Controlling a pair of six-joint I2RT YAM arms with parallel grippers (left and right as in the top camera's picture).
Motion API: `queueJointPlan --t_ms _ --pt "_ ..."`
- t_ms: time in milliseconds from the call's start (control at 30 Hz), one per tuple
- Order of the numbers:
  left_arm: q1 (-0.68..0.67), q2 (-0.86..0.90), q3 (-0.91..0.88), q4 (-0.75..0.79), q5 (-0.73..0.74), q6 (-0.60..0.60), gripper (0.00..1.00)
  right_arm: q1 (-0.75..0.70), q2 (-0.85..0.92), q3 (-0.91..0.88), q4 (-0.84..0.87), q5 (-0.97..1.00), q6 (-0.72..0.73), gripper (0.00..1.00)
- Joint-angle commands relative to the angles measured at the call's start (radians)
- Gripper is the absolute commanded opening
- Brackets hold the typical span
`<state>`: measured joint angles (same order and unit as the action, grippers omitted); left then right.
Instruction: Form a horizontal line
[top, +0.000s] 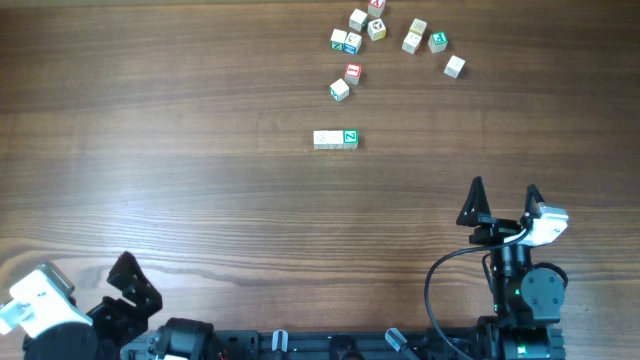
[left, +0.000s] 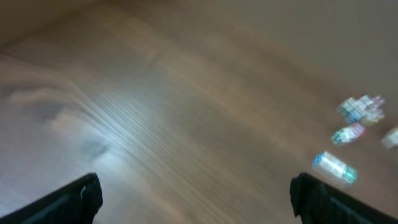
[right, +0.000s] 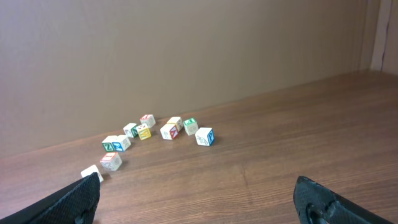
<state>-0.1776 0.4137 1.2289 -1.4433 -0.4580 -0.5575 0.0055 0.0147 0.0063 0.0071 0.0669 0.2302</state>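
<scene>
The horizontal line (top: 335, 139) is a short row of three pale wooden cubes touching side by side at the table's middle, the right one green-marked. It shows blurred in the left wrist view (left: 334, 167). It is out of the right wrist view. My left gripper (top: 135, 285) is open and empty at the near left edge; in its own view (left: 196, 199) its fingers stand wide apart. My right gripper (top: 503, 203) is open and empty at the near right, well short of the row; its own view (right: 196, 199) shows both fingertips far apart.
Several loose letter cubes with red, blue and green marks lie scattered at the far right (top: 385, 35), also in the right wrist view (right: 155, 134). Two cubes (top: 346, 82) lie between that cluster and the row. A wall stands behind the table's far edge (right: 186, 56).
</scene>
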Motion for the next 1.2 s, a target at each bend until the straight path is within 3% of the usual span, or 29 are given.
queueJointPlan --t_ms 0,100,200,333,567,800,1000,1167 --pt "0.044 -0.11 -0.206 0.207 0.103 0.154 1.0 -0.003 -0.003 -0.001 0.004 -0.017 0.009 1.0" --pt "0.072 -0.198 -0.45 0.474 0.233 0.236 1.0 -0.003 -0.003 -0.001 0.004 -0.017 0.009 1.0" --pt "0.106 -0.271 -0.706 0.732 0.36 0.245 1.0 -0.003 -0.003 -0.001 0.004 -0.017 0.009 1.0" --pt "0.133 -0.357 -0.917 0.913 0.414 0.271 1.0 -0.003 -0.002 -0.001 0.004 -0.017 0.009 1.0" --pt "0.143 -0.402 -1.019 0.965 0.385 0.375 1.0 -0.003 -0.001 -0.001 0.004 -0.017 0.009 1.0" --pt "0.142 -0.411 -1.134 1.139 0.357 0.372 1.0 -0.003 -0.001 -0.001 0.004 -0.017 0.008 1.0" --pt "0.142 -0.411 -1.134 1.152 0.343 0.397 1.0 -0.003 -0.001 -0.001 0.004 -0.017 0.009 1.0" --pt "0.136 -0.411 -1.19 1.336 0.349 0.394 1.0 -0.003 -0.001 -0.001 0.004 -0.017 0.008 1.0"
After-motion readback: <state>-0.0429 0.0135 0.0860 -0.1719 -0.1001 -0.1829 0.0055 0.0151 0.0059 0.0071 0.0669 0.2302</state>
